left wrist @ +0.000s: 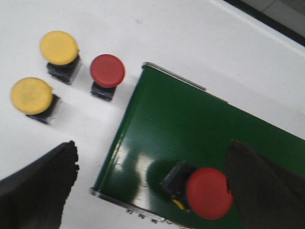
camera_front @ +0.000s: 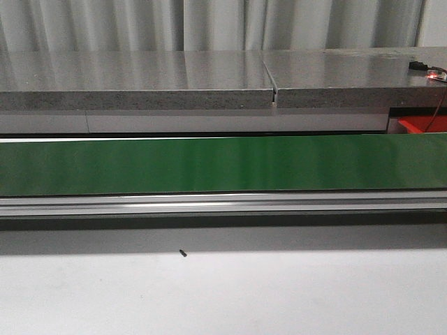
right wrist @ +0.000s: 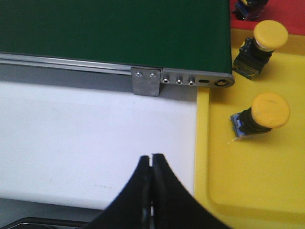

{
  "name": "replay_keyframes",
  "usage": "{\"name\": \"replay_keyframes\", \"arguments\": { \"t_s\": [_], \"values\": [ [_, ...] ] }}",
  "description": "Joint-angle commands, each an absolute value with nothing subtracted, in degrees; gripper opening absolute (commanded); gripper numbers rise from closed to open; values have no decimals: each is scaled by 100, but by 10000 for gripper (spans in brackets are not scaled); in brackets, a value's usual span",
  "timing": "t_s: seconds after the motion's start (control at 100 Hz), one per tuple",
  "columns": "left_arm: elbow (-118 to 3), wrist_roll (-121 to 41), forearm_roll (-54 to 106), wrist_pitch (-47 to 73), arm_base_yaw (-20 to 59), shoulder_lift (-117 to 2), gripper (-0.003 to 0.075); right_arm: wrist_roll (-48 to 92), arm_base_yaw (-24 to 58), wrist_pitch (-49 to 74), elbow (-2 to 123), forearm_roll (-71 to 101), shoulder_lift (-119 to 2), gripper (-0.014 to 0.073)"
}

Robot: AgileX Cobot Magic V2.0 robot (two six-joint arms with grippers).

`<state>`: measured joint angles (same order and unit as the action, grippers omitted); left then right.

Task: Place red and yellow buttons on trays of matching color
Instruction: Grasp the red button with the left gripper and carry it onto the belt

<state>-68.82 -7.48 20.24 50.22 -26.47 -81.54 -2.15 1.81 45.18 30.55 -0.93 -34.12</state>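
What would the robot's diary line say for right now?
left gripper: open over red button on belt | right gripper: shut, empty | yellow tray: two yellow buttons

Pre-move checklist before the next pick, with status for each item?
1. Left hand open: ok, fingers spread wide apart.
2. Red button between the left fingers: ok, it lies tilted on the green belt.
3. Right hand free: ok, fingers closed together on nothing, over the white table.
4. Yellow tray holds only yellow: ok, two yellow buttons on it, both upright.
5. Buttons waiting: three stand upright on the table beside the belt end, two yellow and one red: ok.
6. Red tray has room: cannot tell, only a corner shows.
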Motion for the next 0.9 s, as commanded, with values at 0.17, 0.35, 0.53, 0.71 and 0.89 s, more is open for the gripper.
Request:
{"name": "replay_keyframes", "arguments": {
  "t_s": [0.17, 0.35, 0.53, 0.71, 0.89],
  "values": [
    [-7208, -755, 1460, 5375, -3094, -8462, 585, -213, 198, 4221, 3249, -166, -3399, -92],
    [-7572, -1036, 1390, 5378, -3219, -9018, 585, -213, 198, 4221, 3249, -166, -3399, -92],
    [-8104, -1206, 1272, 5587, -3230, -9678, 585, -213, 198, 4221, 3249, -166, -3399, -92],
    [-8450, -1338, 1133, 5588, -3230, -10300, 585, -213, 198, 4221, 3249, -166, -3399, -92],
    [-8565, -1338, 1001, 5325, -3230, -10671, 585, -213, 198, 4221, 3249, -166, -3399, -92]
  ]
}}
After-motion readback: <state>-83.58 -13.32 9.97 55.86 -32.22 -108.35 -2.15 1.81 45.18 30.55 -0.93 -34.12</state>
